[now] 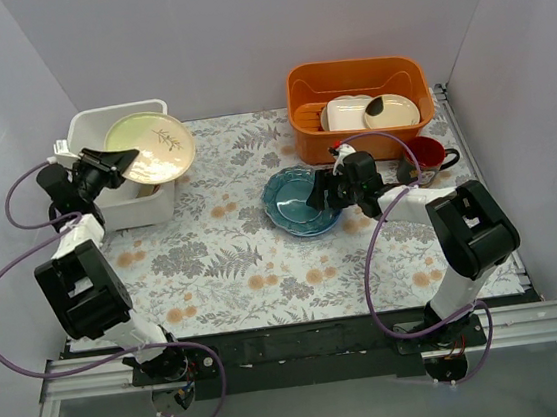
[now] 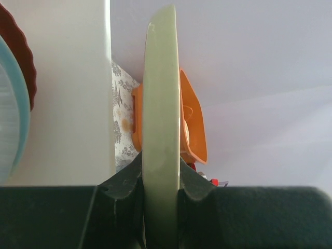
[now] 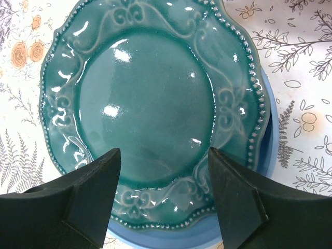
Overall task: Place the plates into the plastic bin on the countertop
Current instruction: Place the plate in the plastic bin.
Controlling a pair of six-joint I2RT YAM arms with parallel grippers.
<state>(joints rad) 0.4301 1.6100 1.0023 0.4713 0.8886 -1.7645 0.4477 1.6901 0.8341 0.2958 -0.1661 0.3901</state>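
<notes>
My left gripper (image 1: 120, 159) is shut on the rim of the cream-green plate with a leaf sprig (image 1: 152, 145), holding it tilted above the white plastic bin (image 1: 107, 120) at the far left. In the left wrist view the plate (image 2: 161, 98) stands edge-on between my fingers, and red-brown and pale blue plate edges (image 2: 21, 62) show at the left. A teal-blue plate (image 1: 300, 198) lies on a blue plate on the countertop (image 1: 265, 270). My right gripper (image 1: 323, 193) is open just above the teal plate's (image 3: 150, 98) right rim.
An orange tub (image 1: 355, 84) at the back right holds cream rectangular dishes (image 1: 353, 112). A red mug (image 1: 430, 156) stands in front of it, right of my right arm. Walls close in on three sides.
</notes>
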